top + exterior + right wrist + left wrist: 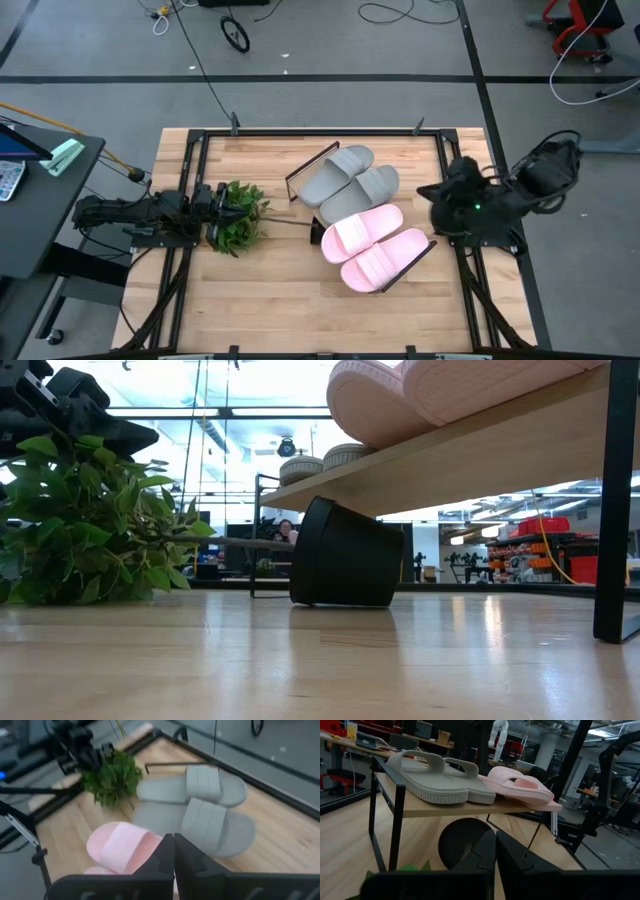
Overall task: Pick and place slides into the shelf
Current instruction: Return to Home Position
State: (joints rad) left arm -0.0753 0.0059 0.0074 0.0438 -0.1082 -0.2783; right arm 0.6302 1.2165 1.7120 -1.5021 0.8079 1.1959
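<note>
A: Pale wood desk (270,300). Fingers?
B: Pinched together, empty: left gripper (495,836) mid-left of high frame, right gripper (173,837) mid-right.
A: Progress?
B: Looks finished. Two pink slides (375,248), then two grey slides (350,175), smooth moulded foam by the look, wide straps, on the flat wood shelf (450,809), centre. Only parking arms left.

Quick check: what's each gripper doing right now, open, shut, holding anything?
Left gripper: closed, empty, beside the plant.
Right gripper: closed, empty, just right of the shelf.
</note>
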